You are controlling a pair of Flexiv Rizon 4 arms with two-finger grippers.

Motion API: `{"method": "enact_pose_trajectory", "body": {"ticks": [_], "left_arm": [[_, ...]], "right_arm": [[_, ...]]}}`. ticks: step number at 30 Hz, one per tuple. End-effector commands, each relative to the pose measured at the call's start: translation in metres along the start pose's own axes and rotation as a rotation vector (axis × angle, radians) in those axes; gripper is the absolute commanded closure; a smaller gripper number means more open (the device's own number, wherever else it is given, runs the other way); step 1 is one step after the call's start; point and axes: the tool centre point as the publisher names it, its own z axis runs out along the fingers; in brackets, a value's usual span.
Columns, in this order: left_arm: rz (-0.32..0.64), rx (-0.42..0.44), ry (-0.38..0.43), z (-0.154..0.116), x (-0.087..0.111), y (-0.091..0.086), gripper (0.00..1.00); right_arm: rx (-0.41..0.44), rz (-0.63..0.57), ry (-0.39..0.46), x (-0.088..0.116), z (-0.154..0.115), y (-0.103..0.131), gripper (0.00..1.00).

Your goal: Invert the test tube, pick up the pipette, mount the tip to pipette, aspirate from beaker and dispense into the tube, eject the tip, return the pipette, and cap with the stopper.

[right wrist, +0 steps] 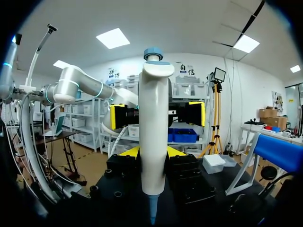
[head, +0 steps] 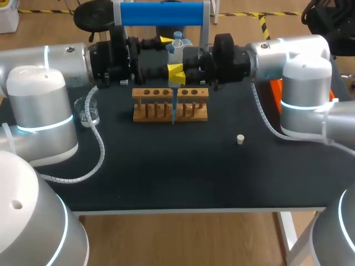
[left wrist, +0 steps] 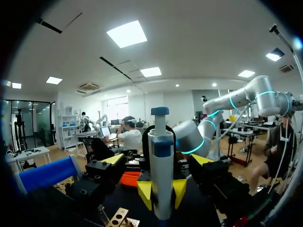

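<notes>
Over rack (head: 147, 113) | pipette (right wrist: 154, 118) in right gripper (right wrist: 152, 152) | beaker (head: 87, 111) apart, upright

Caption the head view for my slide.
Right fingers hold the pipette tip-down over the rack, left arm opposite; beaker and stopper wait.

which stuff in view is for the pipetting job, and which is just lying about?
Job: pipette with tip, between the fingers of right gripper; wooden rack; beaker; stopper; blue bar stand, likely the pipette's rest.
Not clearly needed: orange object; clear box near the stand.
</notes>
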Motion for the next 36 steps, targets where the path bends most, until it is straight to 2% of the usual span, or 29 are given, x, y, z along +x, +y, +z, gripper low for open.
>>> {"method": "enact_pose_trajectory", "body": {"ticks": [1,13,26,31,36], "left_arm": [[0.001,0.001,-0.001,0.001,0.000,0.001,0.00],[0.001,0.001,-0.001,0.001,0.000,0.001,0.00],[0.001,0.001,-0.001,0.001,0.000,0.001,0.00],[0.001,0.001,-0.001,0.001,0.000,0.001,0.00],[0.001,0.001,-0.001,0.001,0.000,0.001,0.00]], "right_arm": [[0.003,-0.001,0.024,0.000,-0.014,0.001,1.00],[0.018,-0.010,0.070,0.004,-0.064,0.002,1.00],[0.035,-0.019,0.042,-0.002,-0.132,0.001,1.00],[0.027,-0.025,0.047,-0.001,-0.149,0.004,1.00],[0.027,-0.025,0.047,-0.001,-0.149,0.004,1.00]]}}
